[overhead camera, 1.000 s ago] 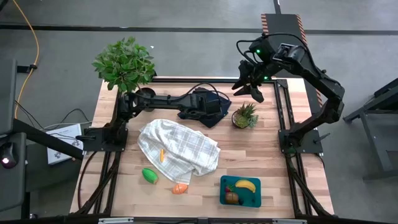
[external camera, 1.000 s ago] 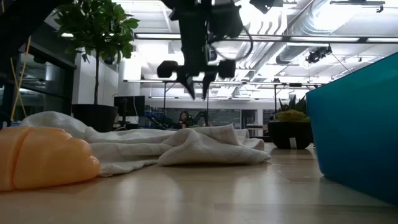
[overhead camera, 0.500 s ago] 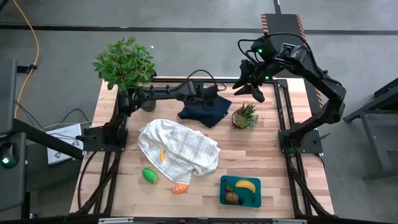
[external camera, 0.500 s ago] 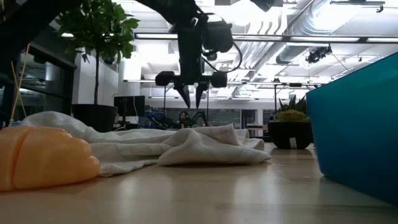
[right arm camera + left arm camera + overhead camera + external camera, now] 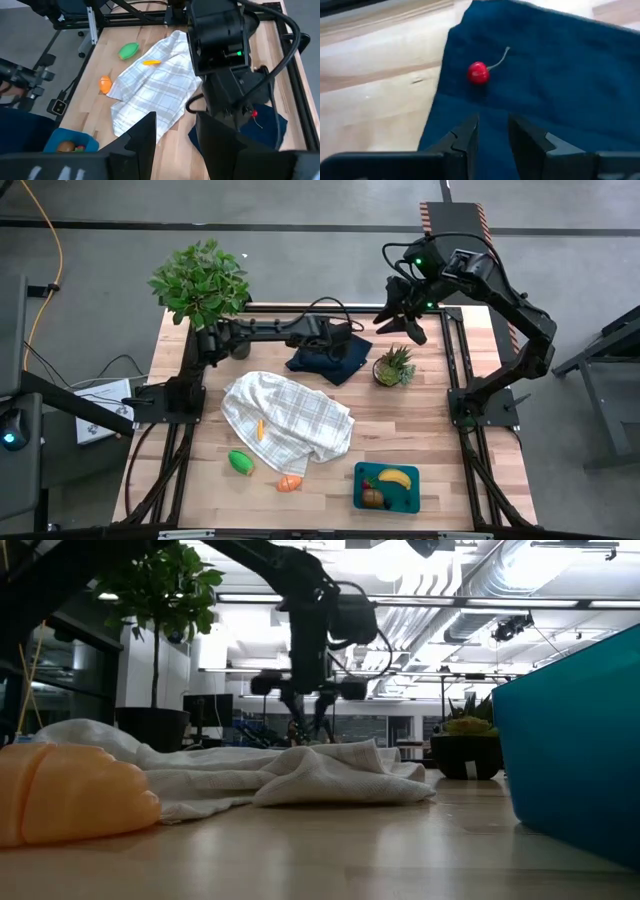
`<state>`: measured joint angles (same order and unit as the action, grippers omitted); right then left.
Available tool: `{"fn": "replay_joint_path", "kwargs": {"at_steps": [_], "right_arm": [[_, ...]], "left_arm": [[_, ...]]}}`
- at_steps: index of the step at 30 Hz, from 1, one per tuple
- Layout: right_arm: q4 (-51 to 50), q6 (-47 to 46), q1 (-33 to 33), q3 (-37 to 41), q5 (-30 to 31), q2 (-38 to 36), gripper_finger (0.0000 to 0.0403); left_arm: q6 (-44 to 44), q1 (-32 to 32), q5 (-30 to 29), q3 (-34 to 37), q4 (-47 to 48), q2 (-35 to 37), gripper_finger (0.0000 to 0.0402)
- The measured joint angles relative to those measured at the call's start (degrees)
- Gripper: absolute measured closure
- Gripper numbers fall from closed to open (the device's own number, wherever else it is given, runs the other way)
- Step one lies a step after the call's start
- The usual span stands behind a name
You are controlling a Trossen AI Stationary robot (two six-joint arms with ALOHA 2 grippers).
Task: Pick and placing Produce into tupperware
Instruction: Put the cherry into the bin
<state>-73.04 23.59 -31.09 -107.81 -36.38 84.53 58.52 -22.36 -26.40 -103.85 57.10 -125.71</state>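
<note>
Cherry (image 5: 478, 73): small, glossy red, with a thin curved stem, lying on the navy cloth (image 5: 560, 85) near the cloth's edge, where bare table (image 5: 375, 100) begins. The left gripper (image 5: 493, 132) hangs just above the cloth, short of the cherry, its fingers a narrow gap apart and holding nothing. Around it the cloth lies flat, with the spiky plant (image 5: 395, 366) just beside it and the checked towel (image 5: 288, 417) nearer the front. The right gripper (image 5: 400, 320) waits raised over the back right edge, part open and empty. Tupperware (image 5: 386, 487) sits at the front right, holding a banana (image 5: 394, 477).
</note>
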Motion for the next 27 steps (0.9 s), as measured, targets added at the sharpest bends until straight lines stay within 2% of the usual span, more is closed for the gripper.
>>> {"fn": "replay_joint_path", "kwargs": {"at_steps": [7, 14, 21, 27], "right_arm": [[0.2, 0.0, 0.0, 0.0, -0.9, 0.0, 0.0274], [0.0, 0.0, 0.0, 0.0, -1.0, 0.0, 0.0274], [0.0, 0.2, 0.0, 0.0, -1.2, 0.0, 0.0274], [0.0, 0.3, 0.0, 0.0, -1.2, 0.0, 0.0274]], "left_arm": [[1.5, 0.7, -3.0, -0.1, -1.5, -0.8, 0.0309], [2.0, -0.4, -3.2, -0.1, -2.2, -1.6, 0.0309], [2.8, -2.1, 2.7, 0.0, -3.4, -3.0, 0.0309], [3.4, -2.1, 3.0, -0.1, -2.5, -3.6, 0.0309]]}}
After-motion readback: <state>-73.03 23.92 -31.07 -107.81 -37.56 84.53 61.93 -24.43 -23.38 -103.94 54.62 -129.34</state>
